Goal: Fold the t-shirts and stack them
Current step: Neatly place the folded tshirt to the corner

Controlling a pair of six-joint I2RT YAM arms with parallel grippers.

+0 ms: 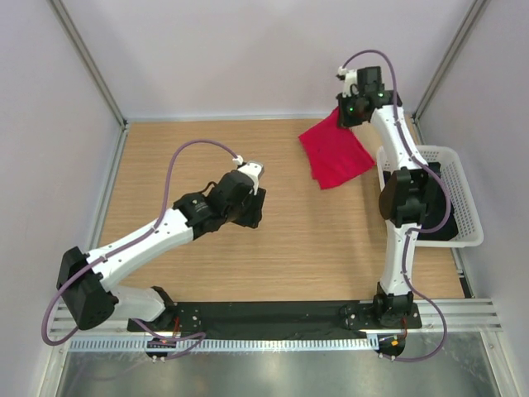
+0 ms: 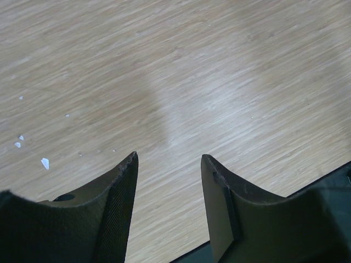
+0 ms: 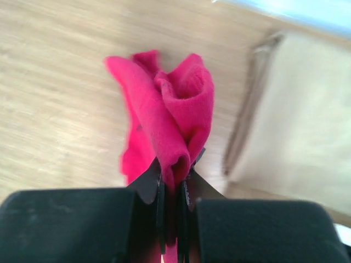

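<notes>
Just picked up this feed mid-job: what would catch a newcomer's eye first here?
The bright crimson red cloth t-shirt stands out at the far right of the light wooden table, a bunched fold pinched in the shut right gripper. Just right of it sits a white plastic lattice basket. The left gripper hovers open, holding nothing, over the wood mid-table.

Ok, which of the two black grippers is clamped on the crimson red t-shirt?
The right gripper, near the white lattice basket: its jaws pinch a fold of the crimson red t-shirt. The left gripper stands open over the wooden table, holding nothing.
</notes>
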